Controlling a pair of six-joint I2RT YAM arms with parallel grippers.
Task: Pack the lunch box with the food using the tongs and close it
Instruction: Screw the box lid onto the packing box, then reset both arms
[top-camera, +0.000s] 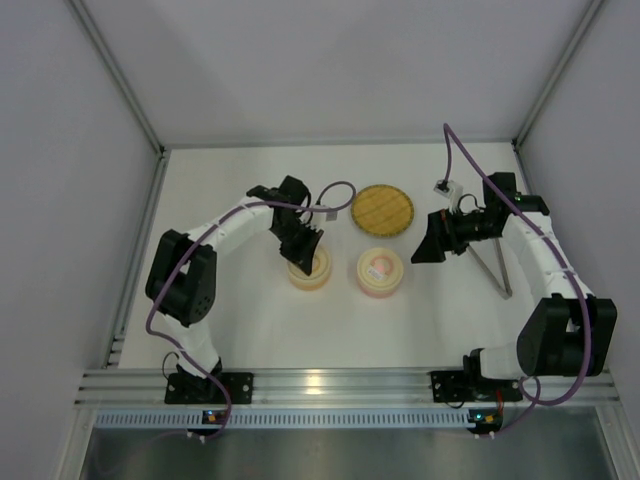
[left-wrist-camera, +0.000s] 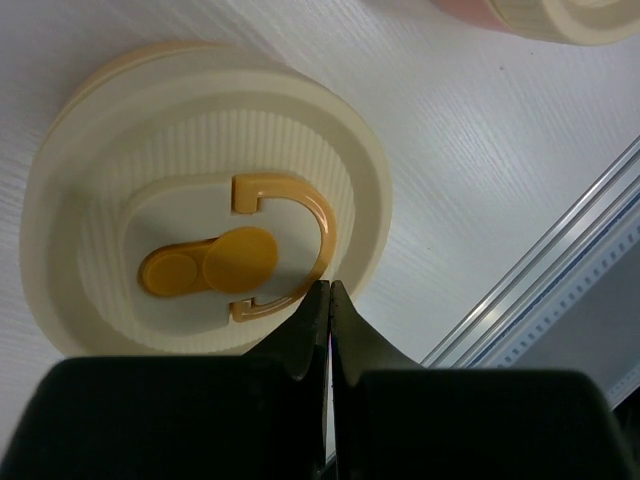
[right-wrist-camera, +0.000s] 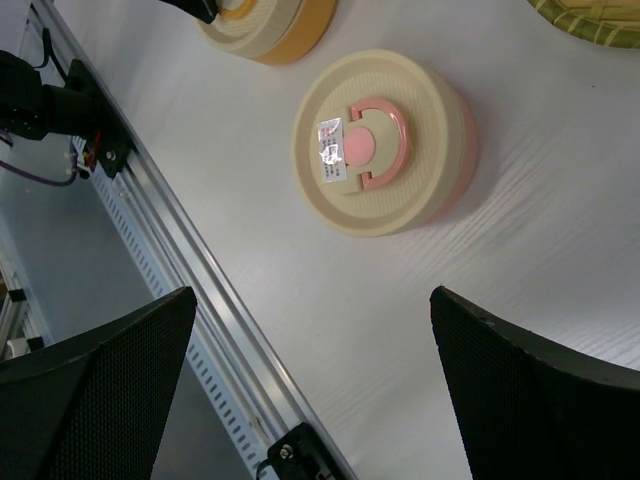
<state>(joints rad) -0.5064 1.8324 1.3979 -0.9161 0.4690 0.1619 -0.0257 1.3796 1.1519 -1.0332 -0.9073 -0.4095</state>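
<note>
Evidently we are at the opening step: both round containers have their lids on, and no food shows in any view. Our left gripper (left-wrist-camera: 329, 300) is clenched, its 2 fingertips pressed together right against the yellow handle (left-wrist-camera: 300, 215) of the cream lid (left-wrist-camera: 200, 120). That lid is on the orange-based container (top-camera: 315, 278), left of centre in the top view. Whether the tips actually pinch the handle we cannot tell. Our right gripper (top-camera: 425, 242) hangs released, jaws wide, above bare table just right of the pink-handled container (right-wrist-camera: 385, 140). The tongs (top-camera: 490, 272) lie flat at right of centre in the top view, beneath the right forearm, with nothing gripping them. A woven round tray (top-camera: 383, 208) sits just above the 2 containers.

Next, we judge, the left pincer needs a sure hold on that handle loop, with 1 finger on each side, before it lifts the lid straight up. The right arm must swing towards the tongs and close across both of their arms.
</note>
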